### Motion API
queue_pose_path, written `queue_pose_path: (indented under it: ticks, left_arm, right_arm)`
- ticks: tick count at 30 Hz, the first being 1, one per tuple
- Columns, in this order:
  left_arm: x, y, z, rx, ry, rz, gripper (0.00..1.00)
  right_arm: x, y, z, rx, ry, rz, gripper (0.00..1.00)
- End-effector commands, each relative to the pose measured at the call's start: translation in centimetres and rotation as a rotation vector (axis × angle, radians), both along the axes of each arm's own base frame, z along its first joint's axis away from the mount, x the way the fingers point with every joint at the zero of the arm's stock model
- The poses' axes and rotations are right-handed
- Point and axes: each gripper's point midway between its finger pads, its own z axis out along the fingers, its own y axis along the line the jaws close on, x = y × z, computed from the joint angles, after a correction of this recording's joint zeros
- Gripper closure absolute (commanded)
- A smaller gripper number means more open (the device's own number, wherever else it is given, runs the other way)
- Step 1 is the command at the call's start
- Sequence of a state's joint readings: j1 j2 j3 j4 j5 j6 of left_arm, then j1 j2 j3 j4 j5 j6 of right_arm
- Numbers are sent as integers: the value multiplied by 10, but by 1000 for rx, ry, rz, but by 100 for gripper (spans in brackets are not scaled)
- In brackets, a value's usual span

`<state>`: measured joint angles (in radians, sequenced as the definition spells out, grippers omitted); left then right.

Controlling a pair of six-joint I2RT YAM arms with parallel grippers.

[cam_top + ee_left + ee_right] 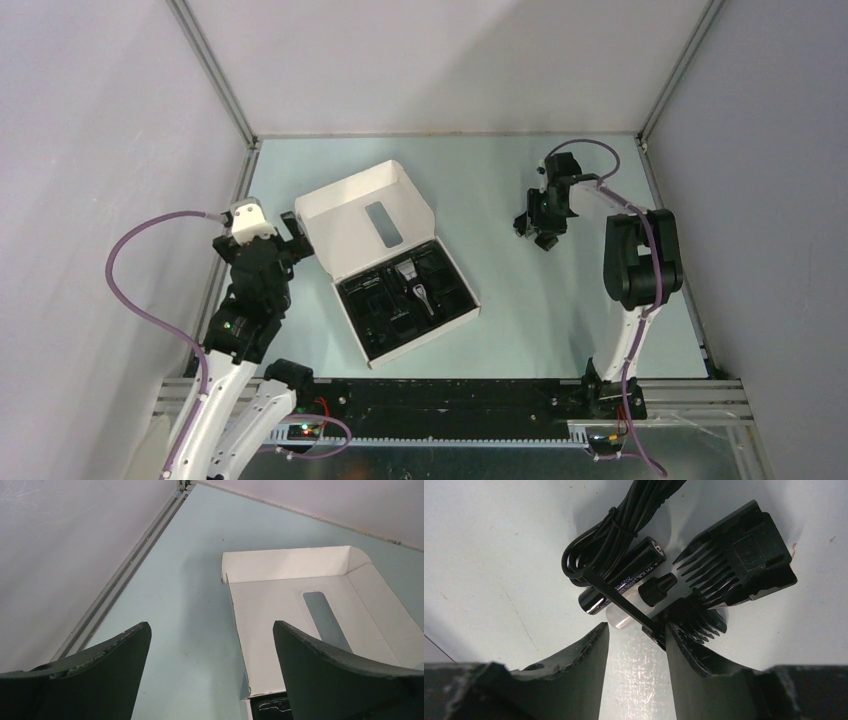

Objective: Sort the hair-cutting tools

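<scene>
A pile of hair-cutting tools lies on the table at the back right. In the right wrist view it holds a large black comb attachment, a smaller comb attachment, a black cylinder with print, a small clear bottle with a black cap, a thin black stick and a coiled black cable. My right gripper hovers right over the pile, open, with the end of the thin black stick between its fingers. A silver-and-black clipper lies in the black tray. My left gripper is open and empty by the box's left edge.
The white cardboard box lies open mid-table, its lid folded back and its black tray holding several dark parts. Grey walls close in the left, back and right sides, with a metal rail along the left wall.
</scene>
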<state>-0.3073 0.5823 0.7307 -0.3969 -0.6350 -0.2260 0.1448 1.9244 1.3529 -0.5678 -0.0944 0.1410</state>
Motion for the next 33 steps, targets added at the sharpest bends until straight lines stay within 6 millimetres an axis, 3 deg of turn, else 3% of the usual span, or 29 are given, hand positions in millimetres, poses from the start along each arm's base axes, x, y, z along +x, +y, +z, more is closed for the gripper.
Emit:
queue_pose_path:
  ticks: [1,4,8,19,28,33]
  left_arm:
    - [4,0,4,13,-22,1,0]
    - [5,-1,3,14,-20,-2,0]
    - [5,-2,2,15,-19,-7,0]
    - [7,-9,1,9,-24,-48,0]
    - [12,-36,-1,5,-21,-219,0]
    - [15,-56,-2,-7,-24,-329,0]
  right_arm:
    - [6,-1,3,-20,-3,23,51]
    - [4,-2,0,-37,5,32,53]
    - [2,0,0,-59,6,49,64]
    - [-10,14,29,-192,-50,136,95]
    - [-33,57,69,-237,-136,274,100]
    - [-53,96,98,-158,-217,386,100]
